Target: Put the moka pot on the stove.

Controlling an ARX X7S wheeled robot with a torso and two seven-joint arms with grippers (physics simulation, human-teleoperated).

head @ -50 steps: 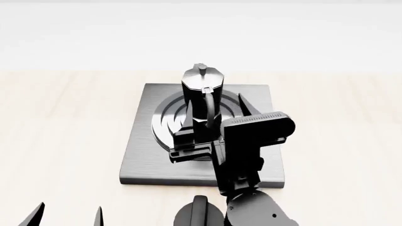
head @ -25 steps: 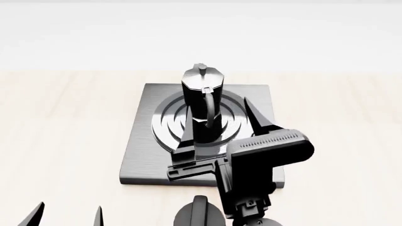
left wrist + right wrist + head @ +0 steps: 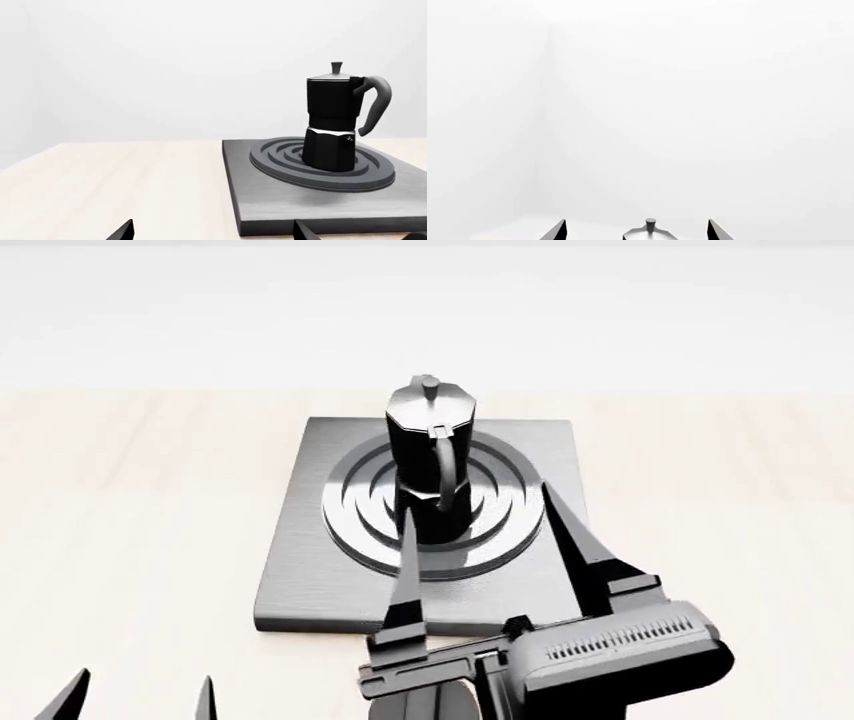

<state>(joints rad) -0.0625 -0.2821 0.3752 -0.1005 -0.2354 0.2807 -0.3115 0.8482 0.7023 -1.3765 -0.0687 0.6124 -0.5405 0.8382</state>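
Right claw [image 3: 483,502] open (left wrist view shows moka pot [image 3: 331,122] upright on stove [image 3: 267,200])

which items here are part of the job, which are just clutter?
Job:
- moka pot, standing upright on the burner rings
- stove
- right gripper, open, holding nothing

Not in play:
- left gripper, open, off to the side
- wooden table

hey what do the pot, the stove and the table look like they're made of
Pot: probably painted or anodised metal, with a matte black faceted body, a silvery lid and a smooth curved handle that may be plastic.
Stove: looks like brushed grey metal, with fine streaks and a soft sheen.
Table: pale wood, judging by faint lengthwise grain, matte finish.
Being a render, these are looks only.
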